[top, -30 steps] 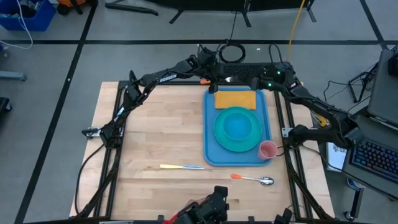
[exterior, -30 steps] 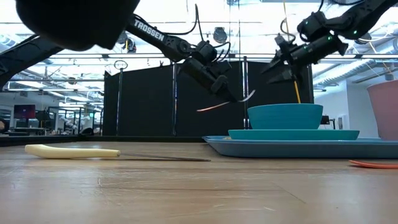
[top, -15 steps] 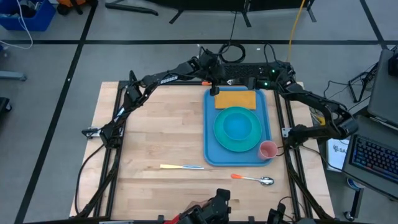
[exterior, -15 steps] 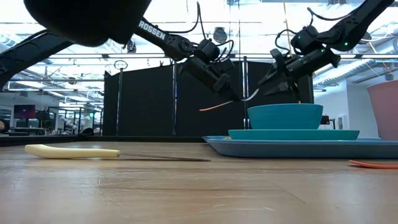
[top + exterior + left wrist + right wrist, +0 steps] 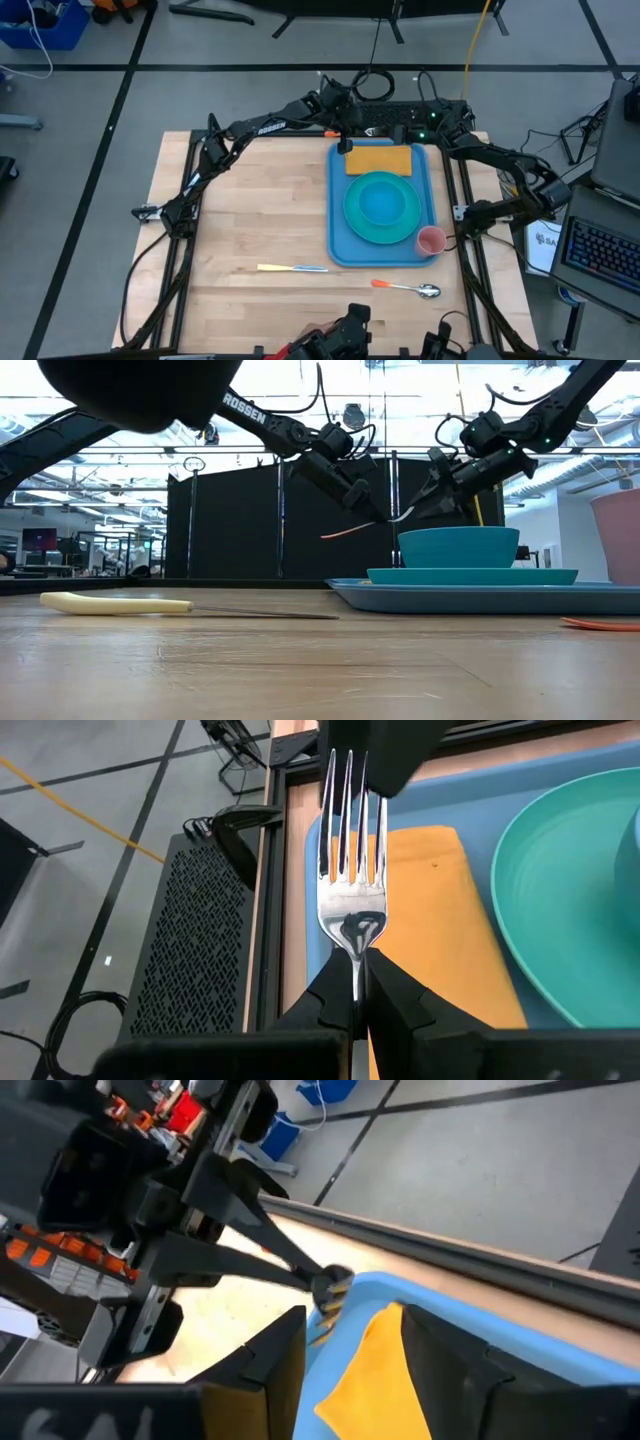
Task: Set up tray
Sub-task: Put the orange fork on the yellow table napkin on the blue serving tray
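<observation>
Fork placement underway: left gripper (image 5: pixel 355 982), clamped on the fork (image 5: pixel 352 870), hovers over napkin (image 5: pixel 379 159) at upper centre; right gripper (image 5: pixel 345 1345), spread empty, approaches; next, hand the fork to the right gripper.

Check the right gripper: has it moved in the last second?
Yes. In the low view the right gripper has shifted toward the left gripper and its fork, judged against the bowl, which stayed put.
</observation>
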`<state>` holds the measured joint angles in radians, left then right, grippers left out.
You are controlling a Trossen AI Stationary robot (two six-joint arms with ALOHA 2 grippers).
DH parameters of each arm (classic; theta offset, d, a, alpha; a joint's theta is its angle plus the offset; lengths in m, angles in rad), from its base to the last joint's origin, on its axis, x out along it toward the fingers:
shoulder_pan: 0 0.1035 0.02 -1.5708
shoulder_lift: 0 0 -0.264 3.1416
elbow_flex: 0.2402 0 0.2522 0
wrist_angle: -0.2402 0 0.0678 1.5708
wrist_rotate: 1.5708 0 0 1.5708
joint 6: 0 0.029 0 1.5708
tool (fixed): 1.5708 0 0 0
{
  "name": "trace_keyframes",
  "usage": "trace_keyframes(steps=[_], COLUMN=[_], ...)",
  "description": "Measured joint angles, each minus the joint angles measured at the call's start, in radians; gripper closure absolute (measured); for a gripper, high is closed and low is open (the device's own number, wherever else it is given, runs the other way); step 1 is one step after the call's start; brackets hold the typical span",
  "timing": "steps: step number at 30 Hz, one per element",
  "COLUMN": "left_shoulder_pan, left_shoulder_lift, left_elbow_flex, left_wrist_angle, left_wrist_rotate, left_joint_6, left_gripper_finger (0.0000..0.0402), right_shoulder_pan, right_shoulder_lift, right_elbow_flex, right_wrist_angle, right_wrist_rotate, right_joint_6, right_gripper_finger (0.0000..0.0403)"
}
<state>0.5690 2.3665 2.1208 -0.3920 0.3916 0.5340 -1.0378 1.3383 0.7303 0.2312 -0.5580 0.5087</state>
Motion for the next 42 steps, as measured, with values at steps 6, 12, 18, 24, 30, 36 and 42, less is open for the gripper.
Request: trace_keyframes(steps=[6,12,18,24,30,36,42], left_shoulder_pan=[0.0,0.0,0.0,0.0,0.0,0.0,-0.001], left_shoulder_lift=[0.0,-0.001,-0.001,-0.002,-0.002,-0.002,-0.002], left_elbow_flex=[0.0,0.0,0.0,0.0,0.0,0.0,0.0], left_wrist_angle=[0.0,0.0,-0.001,0.0,0.001,0.002,0.002], left_wrist_rotate=[0.001,0.0,0.0,0.0,0.0,-0.006,-0.019], left_joint_6=[-0.001,-0.002,-0.002,-0.006,-0.012,-0.031,-0.042], left_gripper_finger=[0.039,0.039,0.039,0.039,0.0391,0.0372,0.035], right_shoulder_pan=[-0.002,-0.001,-0.001,-0.001,-0.001,-0.002,-0.009], right_shoulder_lift=[0.001,0.001,0.001,0.001,0.001,0.001,0.001], right_elbow_flex=[0.0,0.0,0.0,0.0,0.0,0.0,0.0], right_wrist_angle=[0.034,0.034,0.034,0.031,0.031,0.025,0.025], right_wrist_rotate=[0.001,0.0,-0.023,-0.022,-0.021,-0.018,-0.016], right_joint_6=[0.009,0.01,0.006,0.005,0.003,0.008,0.02], right_gripper_finger=[0.0275,0.0309,0.0356,0.0398,0.04,0.0402,0.0402])
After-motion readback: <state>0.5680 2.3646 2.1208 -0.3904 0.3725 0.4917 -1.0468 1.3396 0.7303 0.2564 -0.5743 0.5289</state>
